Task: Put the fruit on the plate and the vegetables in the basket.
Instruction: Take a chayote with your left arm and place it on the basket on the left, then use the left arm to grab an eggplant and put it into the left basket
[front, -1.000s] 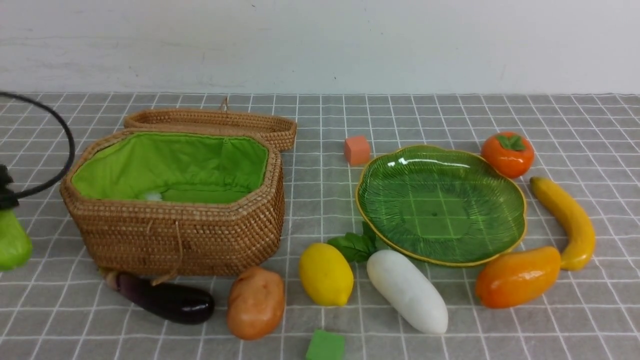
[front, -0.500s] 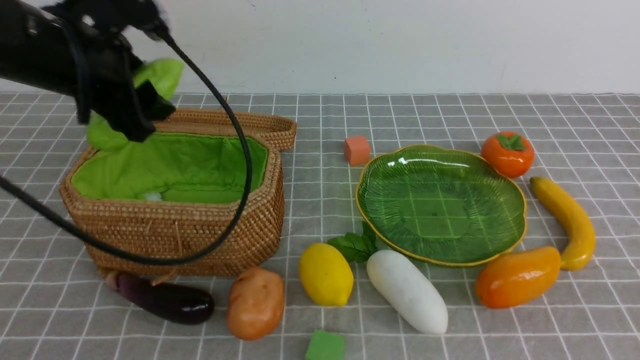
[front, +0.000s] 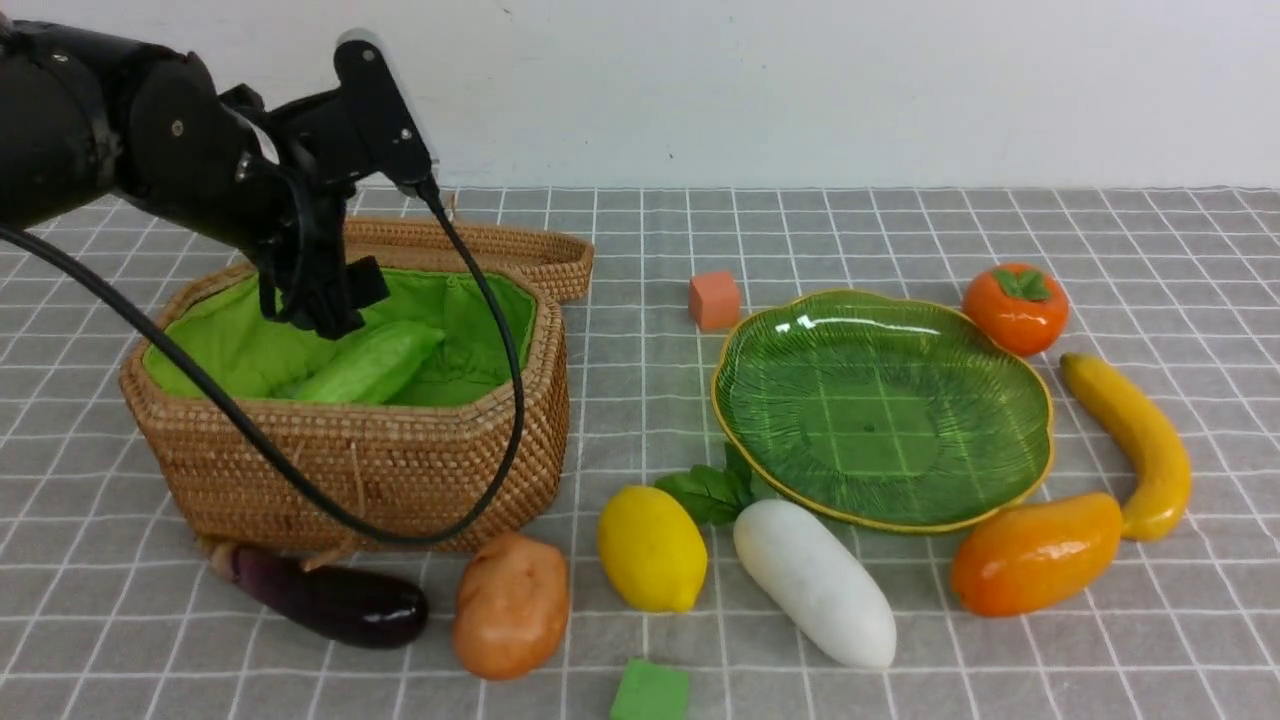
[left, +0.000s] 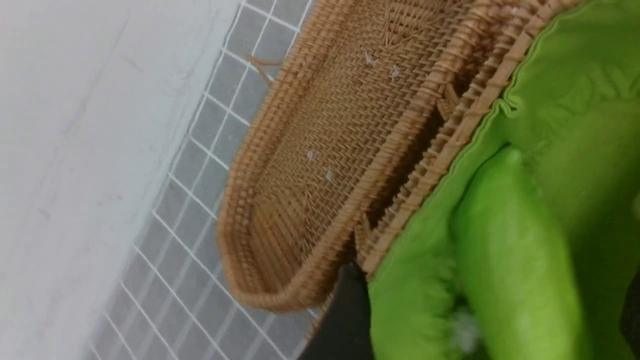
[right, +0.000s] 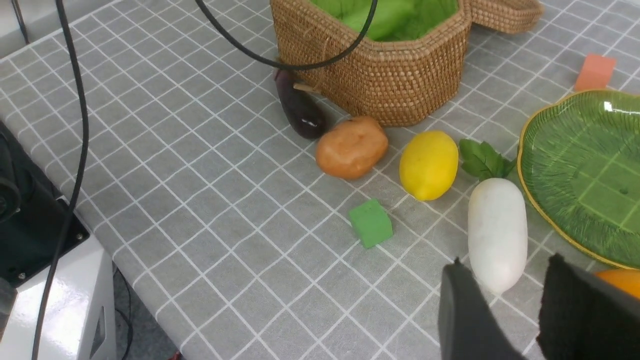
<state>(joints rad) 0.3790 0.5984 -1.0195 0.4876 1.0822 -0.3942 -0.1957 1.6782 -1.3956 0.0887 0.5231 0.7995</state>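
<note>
With your left gripper (front: 325, 300) spread above the gourd (front: 375, 362) lying in the basket (front: 350, 470) at left, take the glossy, stiff, probably light eggplant (front: 335, 603), lower left, across its thick middle, since it may slip.

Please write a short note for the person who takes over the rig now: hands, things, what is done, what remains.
Left hand: open, above the basket.
Right hand: open, empty, high above the table.
Done: gourd lies in basket.
Remaining: eggplant, potato, leaf, radish to basket; lemon, mango, banana, persimmon to plate. No fruit on plate yet.
</note>
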